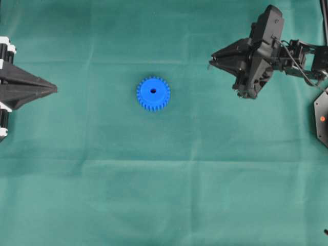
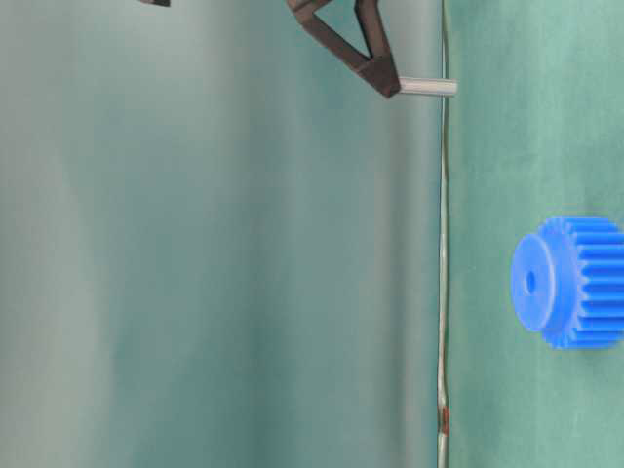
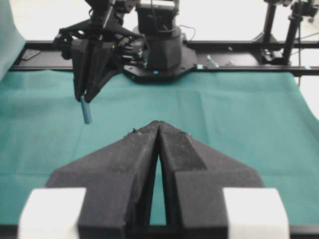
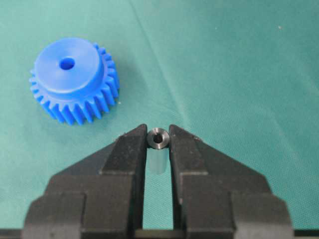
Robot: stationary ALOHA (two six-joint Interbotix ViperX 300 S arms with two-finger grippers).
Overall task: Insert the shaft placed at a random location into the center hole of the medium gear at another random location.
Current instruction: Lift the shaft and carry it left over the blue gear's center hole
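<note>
The blue medium gear (image 1: 153, 93) lies flat on the green cloth, hub up, with its center hole (image 1: 153, 91) open. It also shows in the right wrist view (image 4: 75, 79), where the hole (image 4: 67, 63) is empty. My right gripper (image 1: 210, 62) is shut on the silver shaft (image 4: 158, 138), which hangs down from the fingertips (image 2: 427, 87), well above the cloth. It is off to the right of the gear in the overhead view. My left gripper (image 1: 55, 90) is shut and empty at the left edge, its jaws touching at the tips (image 3: 158, 123).
Green cloth (image 1: 164, 195) covers the table. The right arm's black base plate (image 1: 322, 118) sits at the right edge. A black rail (image 3: 239, 47) and stands run along the far side in the left wrist view.
</note>
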